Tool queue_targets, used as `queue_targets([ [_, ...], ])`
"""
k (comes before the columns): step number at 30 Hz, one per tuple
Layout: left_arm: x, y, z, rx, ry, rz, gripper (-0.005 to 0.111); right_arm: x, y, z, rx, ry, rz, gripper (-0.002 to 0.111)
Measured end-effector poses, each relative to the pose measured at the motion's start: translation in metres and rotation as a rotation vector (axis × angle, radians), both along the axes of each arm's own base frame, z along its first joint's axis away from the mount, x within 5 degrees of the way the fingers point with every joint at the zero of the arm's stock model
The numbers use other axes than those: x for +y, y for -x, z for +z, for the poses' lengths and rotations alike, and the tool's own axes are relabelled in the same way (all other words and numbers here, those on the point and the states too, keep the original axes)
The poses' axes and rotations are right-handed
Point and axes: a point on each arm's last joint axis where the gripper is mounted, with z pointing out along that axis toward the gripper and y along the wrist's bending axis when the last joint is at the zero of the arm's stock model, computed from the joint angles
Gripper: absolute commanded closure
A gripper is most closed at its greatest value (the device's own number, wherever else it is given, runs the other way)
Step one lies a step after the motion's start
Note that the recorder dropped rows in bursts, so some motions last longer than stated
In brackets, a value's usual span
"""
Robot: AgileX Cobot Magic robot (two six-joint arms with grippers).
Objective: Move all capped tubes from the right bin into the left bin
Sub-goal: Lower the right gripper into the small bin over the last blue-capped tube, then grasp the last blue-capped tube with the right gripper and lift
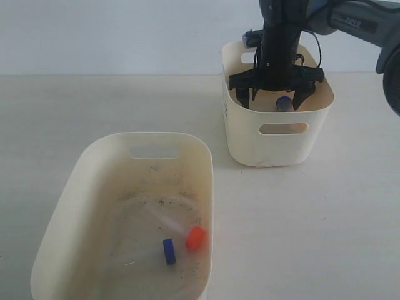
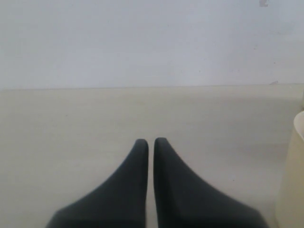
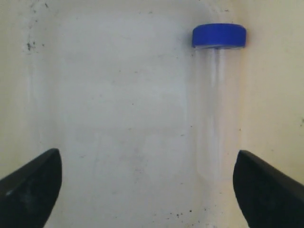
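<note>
The right bin (image 1: 277, 136), a cream tub, stands at the back right. My right gripper (image 1: 272, 99) reaches down inside it, open, with a blue-capped clear tube (image 1: 284, 103) between its fingers. In the right wrist view that tube (image 3: 217, 95) lies on the bin floor, nearer one finger (image 3: 263, 190), untouched. The left bin (image 1: 94, 187), speckled with dirt, sits front left and holds an orange-capped tube (image 1: 195, 237) and a blue-capped tube (image 1: 169, 251). My left gripper (image 2: 150, 141) is shut on nothing above bare table; it does not show in the exterior view.
The pale table (image 1: 312, 225) spreads around both bins. A cream tub edge (image 2: 295, 180) shows at one side of the left wrist view. A light wall (image 1: 125, 31) backs the table.
</note>
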Motion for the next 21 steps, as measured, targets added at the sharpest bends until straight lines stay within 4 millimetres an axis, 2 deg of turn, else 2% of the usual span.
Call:
queue_targets([
  [10, 0.0000, 0.0000, 0.0000, 0.000, 0.000, 0.000, 0.102, -0.0026, -0.0009, 0.0010, -0.017, 0.068, 0.022, 0.018],
  [21, 0.0000, 0.0000, 0.0000, 0.000, 0.000, 0.000, 0.102, -0.0021, -0.0009, 0.0012, -0.021, 0.070, 0.006, 0.018],
])
